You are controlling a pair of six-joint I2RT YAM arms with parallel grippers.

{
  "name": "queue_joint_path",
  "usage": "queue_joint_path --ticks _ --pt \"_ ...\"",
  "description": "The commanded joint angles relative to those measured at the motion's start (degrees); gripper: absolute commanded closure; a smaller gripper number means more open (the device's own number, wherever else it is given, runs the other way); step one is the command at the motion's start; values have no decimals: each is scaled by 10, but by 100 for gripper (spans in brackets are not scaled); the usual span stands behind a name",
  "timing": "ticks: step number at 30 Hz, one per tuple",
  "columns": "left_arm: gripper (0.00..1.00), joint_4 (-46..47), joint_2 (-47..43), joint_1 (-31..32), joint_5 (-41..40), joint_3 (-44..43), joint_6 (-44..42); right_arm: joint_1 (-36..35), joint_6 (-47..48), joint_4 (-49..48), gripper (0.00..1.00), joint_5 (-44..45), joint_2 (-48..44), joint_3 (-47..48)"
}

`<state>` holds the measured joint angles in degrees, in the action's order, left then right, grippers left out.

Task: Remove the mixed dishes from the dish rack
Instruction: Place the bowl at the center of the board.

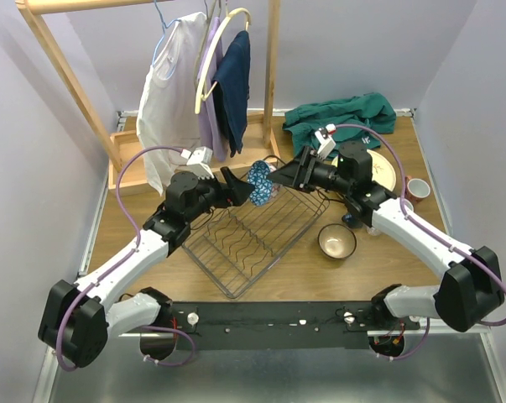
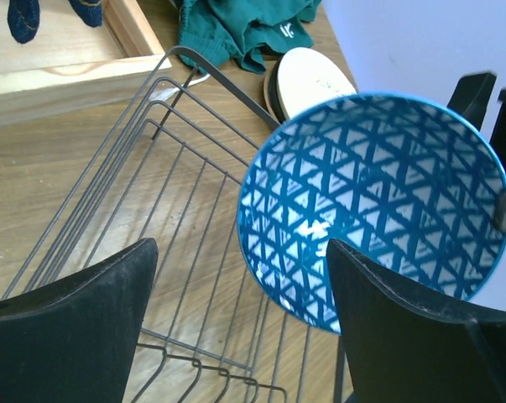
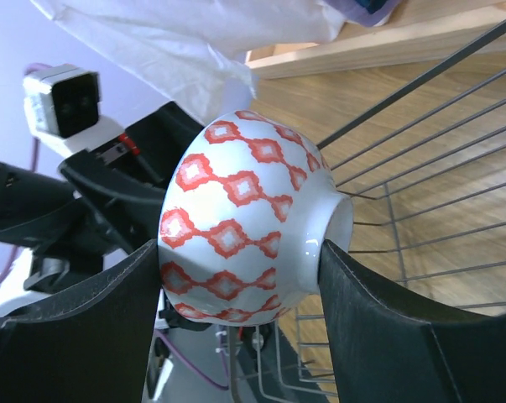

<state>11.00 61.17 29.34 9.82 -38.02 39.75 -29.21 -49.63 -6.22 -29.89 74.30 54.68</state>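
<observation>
My right gripper (image 3: 240,248) is shut on a bowl (image 3: 244,227), held on its side above the far end of the black wire dish rack (image 1: 251,239). The bowl is white with red diamonds outside and blue-and-white patterned inside (image 2: 370,201). One right finger presses its rim and the other its foot. My left gripper (image 2: 240,252) stands open, facing the bowl's inside. Its right finger (image 2: 404,336) overlaps the lower rim; I cannot tell whether they touch. In the top view the bowl (image 1: 261,183) hangs between the left gripper (image 1: 236,189) and the right gripper (image 1: 282,176).
A dark bowl with a cream inside (image 1: 336,242) sits right of the rack. Cream plates (image 1: 388,174) and a red cup (image 1: 417,188) lie at the far right, next to green cloth (image 1: 341,116). A wooden clothes rack (image 1: 85,101) with hanging garments stands behind.
</observation>
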Motion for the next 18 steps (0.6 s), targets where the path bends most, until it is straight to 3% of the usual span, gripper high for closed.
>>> queue_joint_path --ticks 1,14,17,18 --pt "12 49 18 -17 38 8 74 6 -50 -108 67 -55 -19 -16" --pt "39 117 64 -32 91 15 143 7 -89 -175 67 -83 -9 -44" --pt "55 121 69 -32 96 15 146 8 -91 -178 67 -83 -8 -47" --pt "65 123 69 -32 99 15 146 8 -92 -178 67 -83 -8 -48"
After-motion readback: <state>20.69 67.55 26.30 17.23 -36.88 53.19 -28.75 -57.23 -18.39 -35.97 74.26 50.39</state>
